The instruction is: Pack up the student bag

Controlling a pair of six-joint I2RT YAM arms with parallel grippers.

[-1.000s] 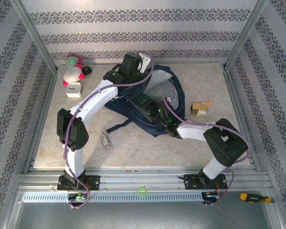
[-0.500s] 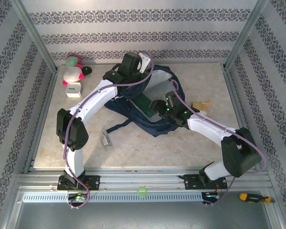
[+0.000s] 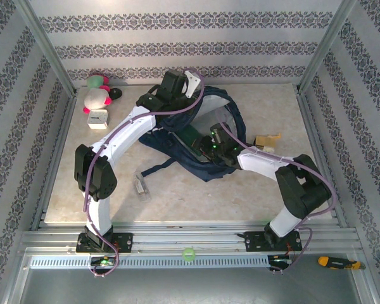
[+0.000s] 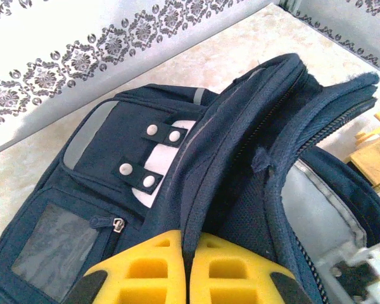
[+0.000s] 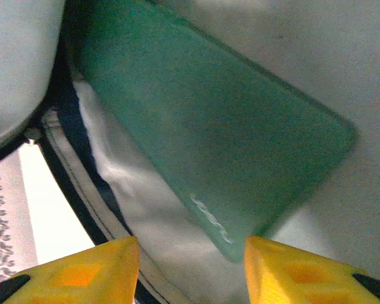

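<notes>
Navy-blue fabric student bag (image 3: 172, 149), with grey-white buckled patches and a square front pocket, lies at the far middle of the beige table (image 3: 196, 202), its mouth turned toward the right arm. The left gripper (image 4: 189, 256) is pinched together on the raised zipper rim, holding the mouth up. The right gripper (image 5: 190, 253) is inside that mouth, fingers apart and gripping nothing. A flat translucent green plastic slab (image 5: 209, 139) rests on the pale lining straight ahead of it, its long axis slanting from upper left to lower right in the wrist view, its near corner just between the fingertips. The right arm is the nearer one, and its way out seems to be straight back through the opening, past the zipper edge on its left. A small wooden block (image 3: 265, 144) lies near the bag's right side, a pink-and-white plush toy (image 3: 96, 96) well apart at far left.
</notes>
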